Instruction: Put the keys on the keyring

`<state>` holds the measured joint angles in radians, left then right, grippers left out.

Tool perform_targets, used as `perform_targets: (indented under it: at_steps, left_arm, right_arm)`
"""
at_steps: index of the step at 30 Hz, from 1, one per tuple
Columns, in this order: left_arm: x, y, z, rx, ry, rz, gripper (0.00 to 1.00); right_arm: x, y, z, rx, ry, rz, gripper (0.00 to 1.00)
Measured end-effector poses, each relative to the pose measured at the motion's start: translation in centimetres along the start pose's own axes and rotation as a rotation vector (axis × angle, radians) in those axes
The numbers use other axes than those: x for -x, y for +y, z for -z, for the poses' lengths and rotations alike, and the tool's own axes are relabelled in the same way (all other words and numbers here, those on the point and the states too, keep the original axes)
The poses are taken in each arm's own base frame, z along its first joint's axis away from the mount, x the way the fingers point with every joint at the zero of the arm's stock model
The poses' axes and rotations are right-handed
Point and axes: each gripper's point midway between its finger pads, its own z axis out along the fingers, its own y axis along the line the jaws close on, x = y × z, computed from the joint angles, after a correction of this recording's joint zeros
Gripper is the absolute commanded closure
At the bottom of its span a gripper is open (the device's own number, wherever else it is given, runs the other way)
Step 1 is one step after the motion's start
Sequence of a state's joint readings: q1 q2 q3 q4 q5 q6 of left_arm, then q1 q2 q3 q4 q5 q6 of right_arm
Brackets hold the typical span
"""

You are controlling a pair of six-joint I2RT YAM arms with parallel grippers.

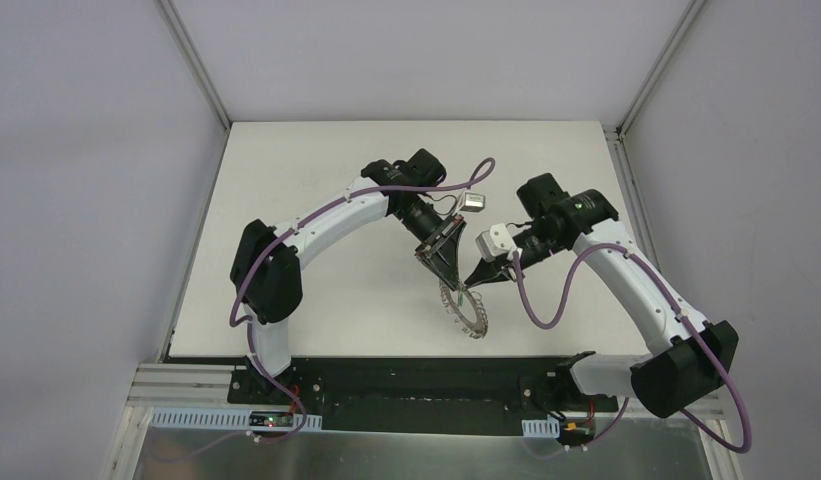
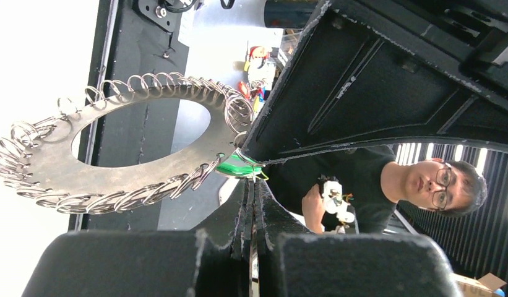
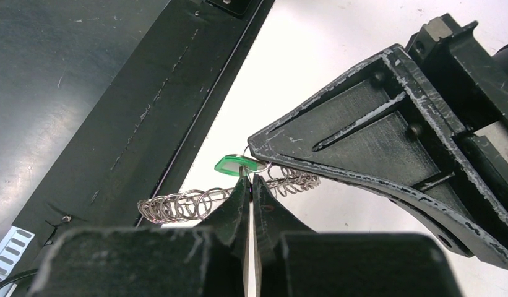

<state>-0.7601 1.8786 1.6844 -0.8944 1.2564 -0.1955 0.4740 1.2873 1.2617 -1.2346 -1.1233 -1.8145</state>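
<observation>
Left pincer (image 1: 449, 272): fully closed, tips set against a tiny silver key with bright green plastic head (image 2: 237, 166). Right pincer (image 1: 478, 279): fully closed, tips met at the same green head from the opposite side. Whether the key is clamped by either cannot be told. The key is located at the wire-loop fringe of a flat grey metal ring (image 2: 115, 167), over a white table (image 1: 316, 300). Each wrist view is partly blocked by the opposing black fingers.

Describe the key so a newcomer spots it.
Over the white table, find the grey keyring fringed with wire loops. The key sits at its rim, where the black jaws meet: tiny, with a bright green head against the grey metal.
</observation>
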Motion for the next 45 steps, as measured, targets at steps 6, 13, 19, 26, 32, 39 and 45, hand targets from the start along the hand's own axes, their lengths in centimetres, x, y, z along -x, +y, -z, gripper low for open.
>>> perform_targets:
  at_steps: [6,13,19,26,32,39,45]
  left_arm:
    - [-0.7,0.8,0.4,0.065,0.017,-0.062,1.0]
    - [-1.2,1.8,2.3,0.243,0.032,-0.298,1.0]
    - [-1.7,2.4,4.2,0.401,-0.021,-0.499,1.0]
    - [-1.0,1.8,6.0,0.513,-0.114,-0.703,1.0]
    - [-0.3,0.9,5.7,0.566,-0.098,-0.839,1.0]
    - [0.2,-0.7,4.9,0.599,-0.067,-0.976,1.0]
    - [0.1,-1.4,4.6,0.62,-0.038,-1.031,1.0]
  right_arm:
    - [-0.5,0.0,0.0,-0.014,0.02,-0.038,1.0]
    - [0.1,0.0,-0.3,-0.023,-0.028,-0.131,1.0]
    - [0.7,0.0,-0.3,-0.034,-0.17,-0.299,1.0]
    - [1.1,-1.1,-0.3,-0.019,-0.322,-0.454,1.0]
    - [1.0,-1.8,-0.5,-0.001,-0.358,-0.503,1.0]
    - [0.6,-2.4,-0.7,0.009,-0.368,-0.541,1.0]
    - [0.6,-2.5,-0.8,0.019,-0.374,-0.564,1.0]
